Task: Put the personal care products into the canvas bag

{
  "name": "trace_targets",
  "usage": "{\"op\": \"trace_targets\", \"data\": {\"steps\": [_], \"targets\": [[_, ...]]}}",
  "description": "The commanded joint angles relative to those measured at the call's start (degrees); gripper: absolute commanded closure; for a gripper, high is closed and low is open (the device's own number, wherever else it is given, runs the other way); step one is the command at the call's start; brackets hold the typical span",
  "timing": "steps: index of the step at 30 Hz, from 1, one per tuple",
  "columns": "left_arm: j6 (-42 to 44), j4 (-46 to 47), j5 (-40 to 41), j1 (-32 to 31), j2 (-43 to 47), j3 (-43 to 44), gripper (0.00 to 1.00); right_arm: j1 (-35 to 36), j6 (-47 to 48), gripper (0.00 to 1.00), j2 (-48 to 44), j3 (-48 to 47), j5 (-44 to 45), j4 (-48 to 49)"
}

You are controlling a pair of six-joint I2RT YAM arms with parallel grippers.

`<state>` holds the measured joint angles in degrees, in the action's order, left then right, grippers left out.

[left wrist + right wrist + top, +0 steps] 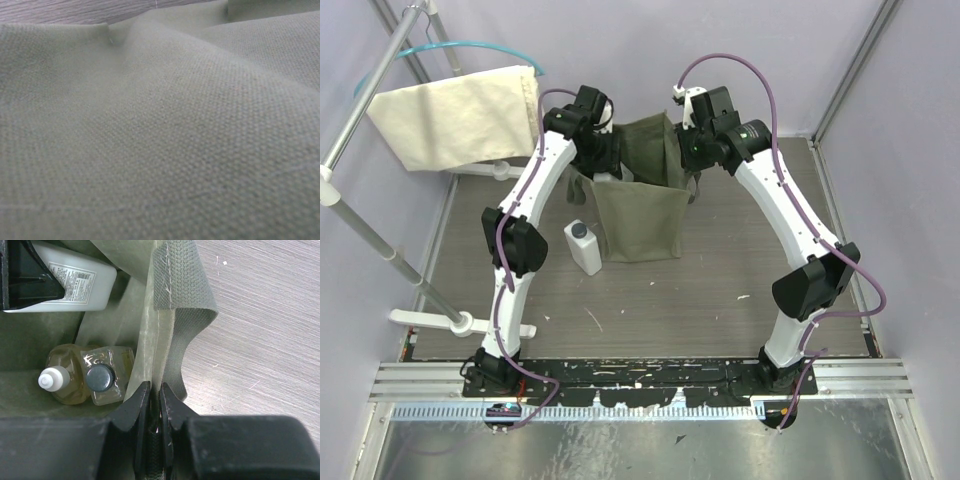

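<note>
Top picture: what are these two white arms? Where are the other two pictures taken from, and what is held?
Two robot arms bolted to a table, seen by a fixed camera above. The other pictures come from a camera on each wrist. The right tool pinches the rim of the canvas bag; inside are a white bottle held by the left tool, a white-capped amber bottle and a dark-capped amber bottle. The left wrist sees only bag fabric. A grey-capped bottle rests on the table beside the bag.

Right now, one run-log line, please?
right gripper: shut on canvas bag rim | in bag: labelled white bottle held by left gripper, two amber bottles | on table: other white bottle
</note>
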<state>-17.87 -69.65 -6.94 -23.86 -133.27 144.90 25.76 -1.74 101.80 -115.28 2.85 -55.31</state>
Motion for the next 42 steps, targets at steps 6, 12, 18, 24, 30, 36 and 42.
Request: {"op": "trace_targets", "data": {"steps": [6,12,18,24,30,36,42], "targets": [[-0.11,4.36,1.17,-1.09,-0.98,-2.31,0.68,0.18,-0.24,0.82,0.80,0.32,-0.64,1.85],[-0.20,5.41,2.33,-2.19,-3.25,-4.09,0.71,0.22,0.29,0.82,1.46,0.37,-0.76,1.93],[-0.45,5.23,3.03,-2.76,-5.16,-4.01,0.71,0.24,1.12,0.82,2.11,0.49,-0.31,1.64],[-0.33,4.80,4.29,-2.97,-5.52,-4.23,0.70,0.24,1.56,0.81,2.94,0.16,-0.22,1.44],[-0.46,5.01,4.79,-2.95,-5.04,-4.12,0.55,0.21,1.78,0.81,3.77,-0.53,-0.30,1.09],[-0.41,6.02,4.66,-2.95,-3.84,-4.14,0.02,0.17,1.83,0.81,4.19,-0.83,-0.30,0.81],[-0.79,8.23,3.81,-2.91,-0.84,-4.15,0.02,0.23,1.91,0.81,4.31,-0.84,-0.30,0.84]]}}
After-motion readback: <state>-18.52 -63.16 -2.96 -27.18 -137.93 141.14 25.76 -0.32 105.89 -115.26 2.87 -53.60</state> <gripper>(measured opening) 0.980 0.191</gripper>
